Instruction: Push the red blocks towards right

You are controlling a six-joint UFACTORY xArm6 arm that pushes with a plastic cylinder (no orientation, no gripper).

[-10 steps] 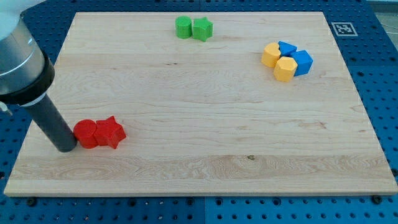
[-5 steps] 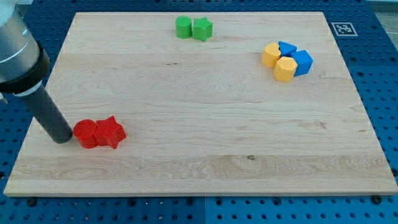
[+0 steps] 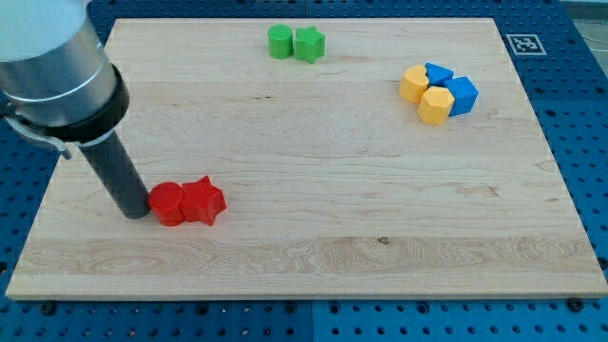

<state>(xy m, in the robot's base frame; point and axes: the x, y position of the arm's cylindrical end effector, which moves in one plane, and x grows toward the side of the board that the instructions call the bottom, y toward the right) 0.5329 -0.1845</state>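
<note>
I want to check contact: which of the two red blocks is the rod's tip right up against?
The round red block, the left one of the pair. My tip sits against its left side, while the red star block lies on its far right side.

Open board [image 3: 313, 161] lies right of the red pair [image 3: 187, 202] to the right edge. Obstacles: green pair [image 3: 295, 43] (top edge), yellow-blue cluster [image 3: 439, 91] (near top-right corner).
</note>
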